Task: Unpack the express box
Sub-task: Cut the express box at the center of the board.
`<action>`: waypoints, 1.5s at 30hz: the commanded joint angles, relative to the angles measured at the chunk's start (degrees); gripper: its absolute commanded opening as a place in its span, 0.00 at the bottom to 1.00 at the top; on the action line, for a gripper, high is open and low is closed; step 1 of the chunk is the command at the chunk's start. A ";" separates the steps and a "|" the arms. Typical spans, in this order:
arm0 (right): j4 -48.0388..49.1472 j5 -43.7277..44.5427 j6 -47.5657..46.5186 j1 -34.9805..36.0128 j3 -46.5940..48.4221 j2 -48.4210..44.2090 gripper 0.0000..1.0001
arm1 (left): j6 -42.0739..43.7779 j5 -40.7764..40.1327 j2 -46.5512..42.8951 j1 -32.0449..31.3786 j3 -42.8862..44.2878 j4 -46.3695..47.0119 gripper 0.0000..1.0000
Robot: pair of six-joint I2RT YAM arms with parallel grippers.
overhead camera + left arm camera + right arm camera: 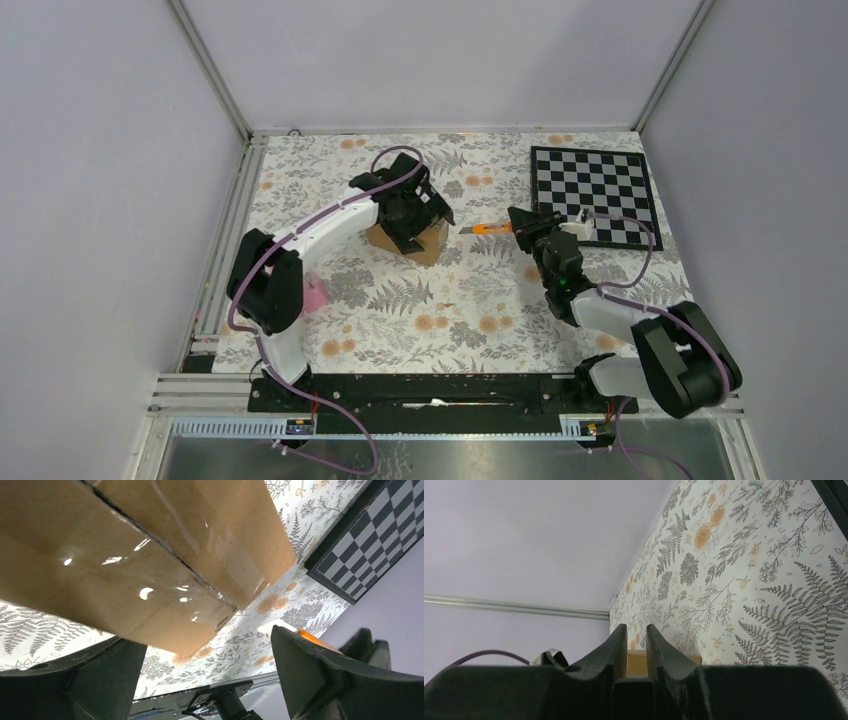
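Matt brown cardboard express box (pixel 90 555) w/ glossy tape (pixel 150 587).

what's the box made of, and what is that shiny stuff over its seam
The express box looks like plain brown cardboard: dull, slightly fibrous faces and rough-edged flaps meeting at a dark seam. The tape over that seam seems to be clear glossy plastic film: it throws bright glints and wrinkles, and the brown shows through it.
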 commanded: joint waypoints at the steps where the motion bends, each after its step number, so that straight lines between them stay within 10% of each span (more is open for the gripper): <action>1: 15.11 1.31 6.03 -0.73 -1.28 5.80 0.00 | -0.83 -3.15 -6.10 1.53 -0.37 -0.94 0.99; 19: 20.81 -2.46 2.88 -0.57 -0.81 9.78 0.00 | -2.51 -17.82 7.38 3.76 26.63 -36.82 0.99; 32: 8.53 0.09 -10.28 -0.30 1.62 -0.54 0.00 | -4.96 -2.65 -1.70 3.12 8.40 0.47 0.99; 45: 7.25 1.35 -20.96 -0.30 6.94 1.60 0.00 | -5.86 -0.96 -5.78 3.44 -0.91 12.41 0.99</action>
